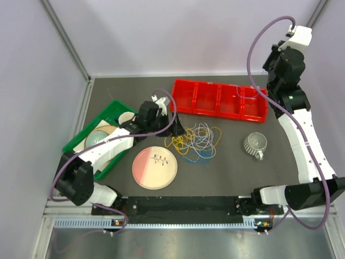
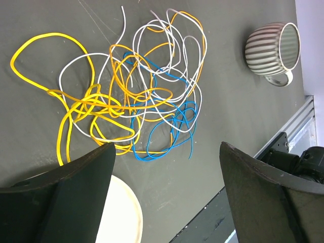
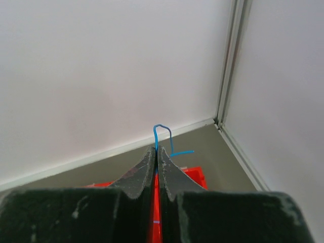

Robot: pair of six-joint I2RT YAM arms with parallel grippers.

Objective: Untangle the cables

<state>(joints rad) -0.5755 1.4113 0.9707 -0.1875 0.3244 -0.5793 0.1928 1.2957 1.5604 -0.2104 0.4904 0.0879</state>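
We see smooth plastic-coated cables (image 2: 112, 105) on a matt dark table (image 2: 228, 126), a ribbed glossy cup (image 2: 263, 48), and a shiny red plastic tray (image 1: 215, 114) at its far edge.

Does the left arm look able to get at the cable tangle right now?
Probably yes: the left gripper is open right beside the cables, and nothing lies between them.
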